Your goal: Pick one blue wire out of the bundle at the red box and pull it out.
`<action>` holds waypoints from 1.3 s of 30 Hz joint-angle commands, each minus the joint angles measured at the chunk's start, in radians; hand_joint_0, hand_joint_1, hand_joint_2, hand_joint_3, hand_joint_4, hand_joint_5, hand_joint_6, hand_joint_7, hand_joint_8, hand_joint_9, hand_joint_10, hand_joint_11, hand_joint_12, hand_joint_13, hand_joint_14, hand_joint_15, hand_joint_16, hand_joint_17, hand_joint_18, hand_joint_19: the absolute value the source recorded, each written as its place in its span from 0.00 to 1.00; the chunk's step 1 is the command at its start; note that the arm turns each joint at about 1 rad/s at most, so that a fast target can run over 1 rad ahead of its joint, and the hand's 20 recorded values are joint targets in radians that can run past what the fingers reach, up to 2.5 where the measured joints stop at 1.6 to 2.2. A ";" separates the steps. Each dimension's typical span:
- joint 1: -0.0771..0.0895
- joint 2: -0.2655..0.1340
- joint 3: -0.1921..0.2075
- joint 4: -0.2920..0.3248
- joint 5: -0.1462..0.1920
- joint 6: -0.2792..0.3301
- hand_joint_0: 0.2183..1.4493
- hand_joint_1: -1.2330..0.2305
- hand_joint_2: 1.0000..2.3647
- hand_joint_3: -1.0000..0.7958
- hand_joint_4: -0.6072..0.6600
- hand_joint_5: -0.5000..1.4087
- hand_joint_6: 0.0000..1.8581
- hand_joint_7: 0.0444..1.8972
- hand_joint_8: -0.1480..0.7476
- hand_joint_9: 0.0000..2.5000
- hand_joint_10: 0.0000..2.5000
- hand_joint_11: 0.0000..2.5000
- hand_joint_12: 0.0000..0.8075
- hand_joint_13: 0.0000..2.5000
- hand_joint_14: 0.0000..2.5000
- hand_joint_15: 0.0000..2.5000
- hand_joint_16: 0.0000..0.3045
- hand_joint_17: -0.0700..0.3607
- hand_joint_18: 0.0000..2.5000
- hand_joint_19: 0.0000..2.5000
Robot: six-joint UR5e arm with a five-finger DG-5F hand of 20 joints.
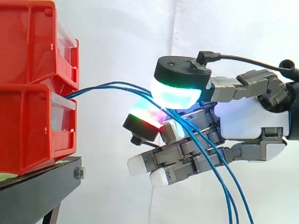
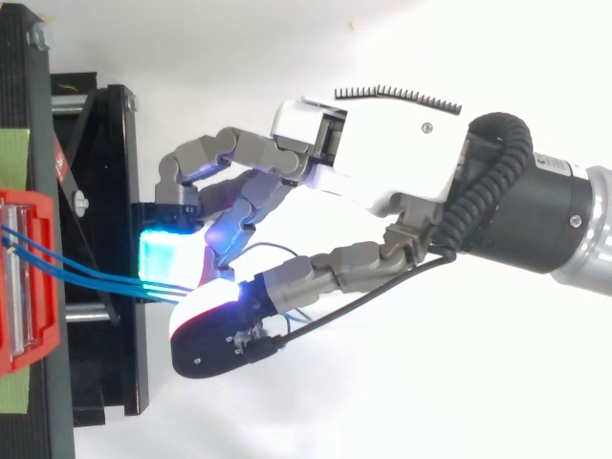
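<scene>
The 2 stacked red bins (image 1: 28, 84) are smooth, glossy moulded plastic, with clear plastic drawer fronts (image 1: 61, 109). The blue wires (image 1: 112, 85) have smooth, slightly shiny insulation. The black stand (image 1: 37, 193) looks like matt painted metal, with a bright metal bolt (image 1: 78, 173) at its corner. The white curtain (image 1: 117, 37) is matt cloth, softly creased. The robot hand (image 1: 247, 119) has a smooth, semi-gloss white plastic palm shell and matt grey finger links. Its fingertip pads (image 1: 176, 93) are milky and translucent, backed by matt black caps. The wrist (image 2: 535, 206) is satin black, ending in brushed silver metal.
</scene>
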 commanded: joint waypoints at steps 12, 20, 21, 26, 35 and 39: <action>-0.002 0.000 0.001 0.001 -0.003 0.009 0.31 0.39 0.01 0.35 0.71 0.19 0.46 0.71 0.50 0.47 0.01 0.36 0.47 0.27 0.01 0.16 0.18 0.45 0.21 0.18; -0.002 0.000 0.001 0.001 0.000 0.009 0.31 0.41 0.01 0.38 0.65 0.20 0.46 0.71 0.50 0.50 0.01 0.37 0.46 0.29 0.01 0.17 0.18 0.45 0.22 0.19; -0.002 0.000 -0.001 0.001 0.000 0.009 0.31 0.38 0.01 0.40 0.64 0.19 0.46 0.71 0.49 0.49 0.01 0.37 0.47 0.29 0.01 0.18 0.18 0.45 0.22 0.18; -0.002 0.000 0.001 0.001 0.000 0.009 0.33 0.28 0.01 0.42 0.62 0.18 0.47 0.68 0.48 0.43 0.01 0.37 0.46 0.26 0.01 0.17 0.18 0.45 0.21 0.17; -0.002 0.000 0.001 0.001 0.000 0.009 0.35 0.24 0.00 0.28 0.67 0.17 0.48 0.62 0.48 0.42 0.01 0.38 0.46 0.25 0.01 0.17 0.18 0.45 0.20 0.16; -0.002 0.000 0.001 0.001 0.000 0.009 0.32 0.31 0.00 0.29 0.65 0.18 0.47 0.65 0.49 0.45 0.01 0.38 0.46 0.26 0.01 0.17 0.18 0.45 0.20 0.17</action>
